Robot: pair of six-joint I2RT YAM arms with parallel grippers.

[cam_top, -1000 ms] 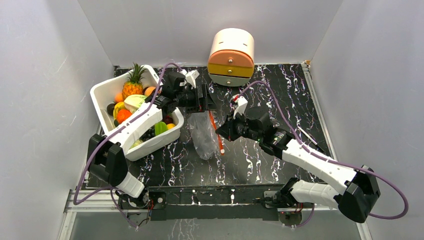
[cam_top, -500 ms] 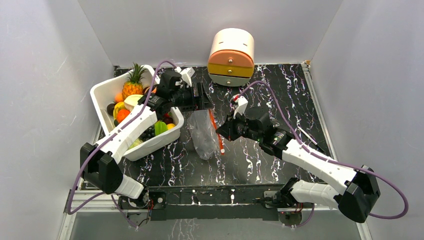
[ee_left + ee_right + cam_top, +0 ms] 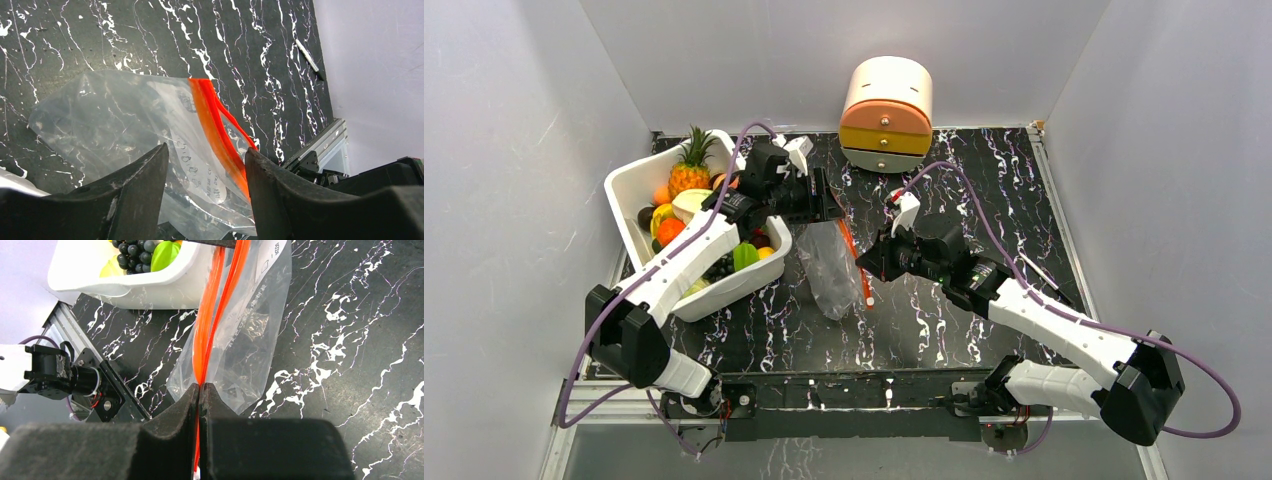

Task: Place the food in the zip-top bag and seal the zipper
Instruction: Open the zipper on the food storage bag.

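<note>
From the top camera, I am seeing the zip-top bag (image 3: 829, 268) hanging just beside the white tub (image 3: 639, 170), on the side facing the right arm. Its zipper (image 3: 856, 262) is running along the edge farthest from the tub. The food (image 3: 686, 200) is sitting inside the tub, and none of it seems to be in the bag. The left gripper (image 3: 824, 205) is hovering at the bag end near the tub's far corner. The right gripper (image 3: 871, 262) is sitting at the zipper, further from the tub.

Through the left wrist camera, I am looking between fingers that are standing spread, with the bag's mouth in the gap and not clamped as far as I can see. I am worried that closing here could catch both lips together. That would press the mouth flat and leave no way in for the food.

Through the right wrist camera, the fingers are pressed together and pinching the zipper, with the tub beyond. The film is thin, so a sideways tug from either arm could slide it free of this pinch.

The bag is looking clear, crinkled, limp and empty. There is faint printing on it, and its orange-red strip is parting into two lines away from the pinch.
</note>
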